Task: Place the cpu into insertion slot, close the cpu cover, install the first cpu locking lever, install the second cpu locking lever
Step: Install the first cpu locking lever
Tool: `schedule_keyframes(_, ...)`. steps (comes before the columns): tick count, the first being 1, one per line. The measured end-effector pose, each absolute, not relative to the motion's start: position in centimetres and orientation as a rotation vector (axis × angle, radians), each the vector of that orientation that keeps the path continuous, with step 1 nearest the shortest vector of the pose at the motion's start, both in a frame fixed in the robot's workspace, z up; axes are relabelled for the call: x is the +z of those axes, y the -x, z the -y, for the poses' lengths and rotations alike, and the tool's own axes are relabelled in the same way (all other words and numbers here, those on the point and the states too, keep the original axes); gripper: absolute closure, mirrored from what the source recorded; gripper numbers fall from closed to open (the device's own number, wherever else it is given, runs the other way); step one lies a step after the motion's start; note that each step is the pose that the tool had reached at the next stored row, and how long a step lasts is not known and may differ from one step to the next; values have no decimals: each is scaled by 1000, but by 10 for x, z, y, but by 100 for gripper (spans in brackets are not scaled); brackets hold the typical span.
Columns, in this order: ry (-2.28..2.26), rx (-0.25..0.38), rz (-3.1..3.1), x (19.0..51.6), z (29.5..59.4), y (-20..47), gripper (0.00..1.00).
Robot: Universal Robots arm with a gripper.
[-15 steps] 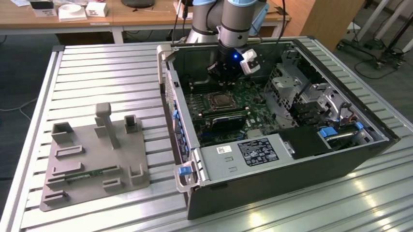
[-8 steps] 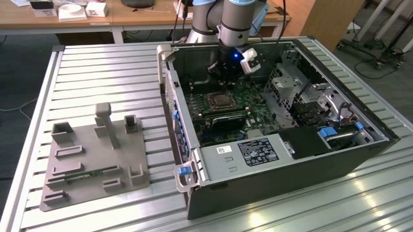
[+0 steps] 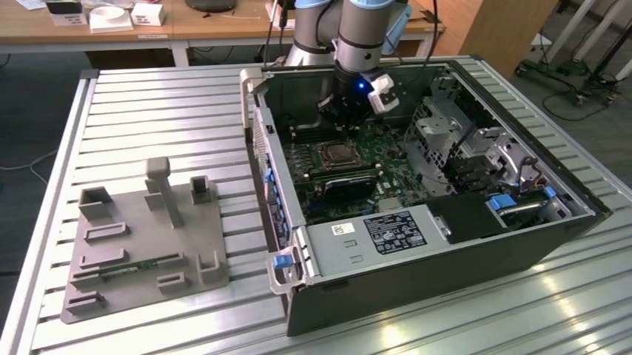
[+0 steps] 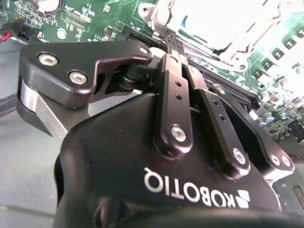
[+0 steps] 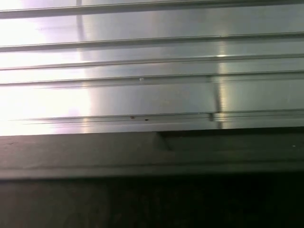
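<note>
**Exterior view, with both wrist views.** Nearest us, the slatted metal table (image 3: 158,336) is carrying two things. A grey moulded fixture (image 3: 138,237) is standing on the exterior view's left, and an open computer case (image 3: 445,274) on the exterior view's right.

At the near end of the case we are seeing a grey box (image 3: 380,231) with a white label. Just beyond it a dark oblong part (image 3: 348,186) is lying on the green motherboard (image 3: 387,148).

Farther in, the cpu (image 3: 339,154) is sitting in the socket (image 3: 357,157) near the middle of the board, its dull grey top facing up. The cpu cover (image 3: 320,154) appears to be lying flat around it as a silvery frame. Whether the locking levers are latched we cannot tell.

Just beyond the socket the gripper (image 3: 338,118) is hanging above the board, pointing down, apart from the cpu. In the second wrist view the gripper (image 4: 170,43) is pointing toward the bright metal edge of the socket. Its jaws are drawn close together; they are pinching nothing.

Behind the gripper the arm (image 3: 360,29) is rising over the far side of the case, and a wooden desk (image 3: 197,26) is standing farthest back. In the first wrist view the ridged surface of the table (image 5: 152,90) is running alongside a dark edge.
</note>
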State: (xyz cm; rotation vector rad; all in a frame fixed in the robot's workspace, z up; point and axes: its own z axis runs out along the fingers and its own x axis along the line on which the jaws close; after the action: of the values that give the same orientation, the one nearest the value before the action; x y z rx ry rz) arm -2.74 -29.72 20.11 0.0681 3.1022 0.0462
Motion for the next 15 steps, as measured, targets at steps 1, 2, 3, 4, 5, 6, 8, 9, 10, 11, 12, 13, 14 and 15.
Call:
schedule_keyframes(1, -68, 46, -3102, 201, 298, 27, 90)
schedule_keyframes(2, -68, 46, -3102, 201, 298, 27, 90)
schedule_keyframes(3, -68, 46, -3102, 200, 298, 27, 90)
schedule_keyframes(4, -68, 46, -3102, 200, 298, 27, 90)
schedule_keyframes(5, -68, 46, -3102, 200, 298, 27, 90)
schedule_keyframes(6, -68, 46, -3102, 200, 299, 27, 90)
schedule_keyframes(8, -68, 45, -3103, 199, 299, 27, 90)
schedule_keyframes(9, -68, 45, -3103, 199, 299, 27, 90)
schedule_keyframes(10, -68, 45, -3103, 198, 299, 27, 90)
schedule_keyframes(11, -68, 45, -3103, 198, 299, 27, 90)
schedule_keyframes(12, -68, 48, -3101, 197, 299, 27, 90)
schedule_keyframes(13, -68, 47, -3101, 197, 299, 27, 90)
schedule_keyframes(14, -68, 47, -3102, 197, 299, 27, 90)
schedule_keyframes(15, -68, 46, -3102, 198, 299, 27, 90)
